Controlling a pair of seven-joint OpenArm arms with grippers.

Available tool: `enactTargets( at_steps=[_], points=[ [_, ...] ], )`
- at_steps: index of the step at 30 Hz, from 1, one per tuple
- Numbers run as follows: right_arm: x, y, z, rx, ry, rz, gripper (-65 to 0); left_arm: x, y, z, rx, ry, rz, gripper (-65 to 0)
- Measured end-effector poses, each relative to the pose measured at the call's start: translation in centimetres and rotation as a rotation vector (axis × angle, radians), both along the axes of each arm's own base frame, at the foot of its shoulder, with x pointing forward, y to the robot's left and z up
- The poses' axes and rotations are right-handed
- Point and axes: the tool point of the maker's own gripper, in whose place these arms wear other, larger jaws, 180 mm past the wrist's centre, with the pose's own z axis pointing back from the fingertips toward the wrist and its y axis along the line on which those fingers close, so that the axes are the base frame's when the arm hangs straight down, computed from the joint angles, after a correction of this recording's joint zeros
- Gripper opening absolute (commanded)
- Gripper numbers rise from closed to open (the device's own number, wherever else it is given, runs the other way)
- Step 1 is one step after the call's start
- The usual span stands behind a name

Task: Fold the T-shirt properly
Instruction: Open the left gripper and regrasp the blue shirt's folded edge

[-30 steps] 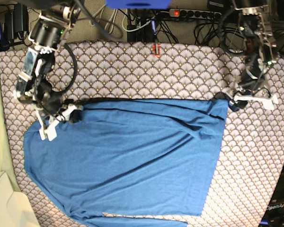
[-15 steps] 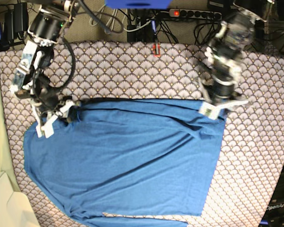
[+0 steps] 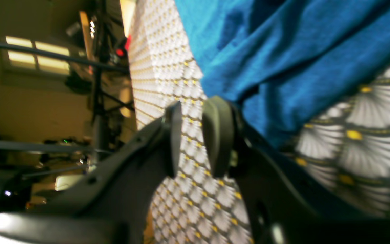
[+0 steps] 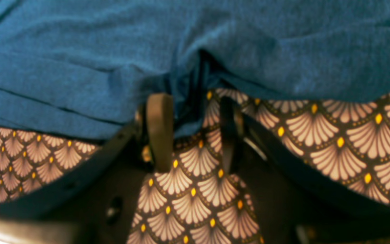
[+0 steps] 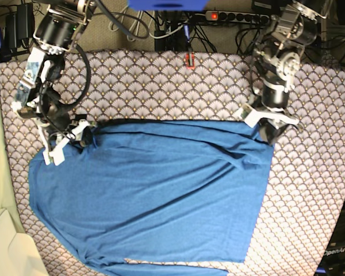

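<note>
The blue T-shirt (image 5: 155, 195) lies spread flat on the scallop-patterned table cloth (image 5: 161, 86). My left gripper (image 5: 268, 131) points down at the shirt's far right corner. In the left wrist view its fingers (image 3: 191, 135) stand a narrow gap apart, and only table cloth shows between them. The shirt (image 3: 283, 67) lies against the outer side of one finger. My right gripper (image 5: 80, 137) is at the far left corner. It is open (image 4: 193, 132), and a bunched edge of the shirt (image 4: 181, 51) hangs between the fingertips, apart from the right-hand one.
A power strip (image 5: 236, 16) and tangled cables lie behind the table's far edge. A small red object (image 5: 189, 60) sits at the back middle of the cloth. A pale box (image 5: 6, 247) stands off the near left corner.
The left arm swung in from beyond the shirt's right corner to stand over it, and its jaws narrowed. The right gripper shifted slightly at the left corner. The shirt hardly moved.
</note>
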Motion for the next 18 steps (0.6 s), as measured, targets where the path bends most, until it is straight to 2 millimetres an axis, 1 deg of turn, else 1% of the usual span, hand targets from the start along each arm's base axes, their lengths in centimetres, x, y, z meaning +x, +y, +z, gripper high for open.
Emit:
enactTargets(
  at_steps=[2, 4, 6, 15, 16, 17, 18],
  points=[
    [0.0, 0.1, 0.0, 0.001, -0.001, 0.001, -40.8, 0.2, 0.7, 0.3, 0.021, -0.004, 0.005, -50.6],
    [0.1, 0.1, 0.1, 0.000, -0.002, 0.002, -40.7, 0.1, 1.6, 0.2, 0.052, 0.008, 0.005, -50.6],
    [0.1, 0.0, 0.1, -0.001, -0.003, 0.001, -40.6, 0.0, 2.0, 0.1, 0.060, 0.012, 0.016, -50.6],
    [0.1, 0.0, 0.1, 0.001, -0.004, 0.000, -40.6, 0.5, 0.9, 0.6, 0.025, -0.008, 0.007, -50.5],
    [0.1, 0.0, 0.1, 0.000, -0.003, 0.001, -40.6, 0.4, 1.0, 0.5, 0.028, -0.006, 0.011, -50.3],
    [0.1, 0.0, 0.1, 0.000, -0.002, 0.001, -40.6, 0.4, 1.2, 0.5, 0.034, -0.002, 0.015, -49.0],
    [0.1, 0.0, 0.1, 0.000, -0.002, 0.001, -40.6, 0.4, 1.2, 0.5, 0.038, -0.001, 0.011, -46.0]
  ],
)
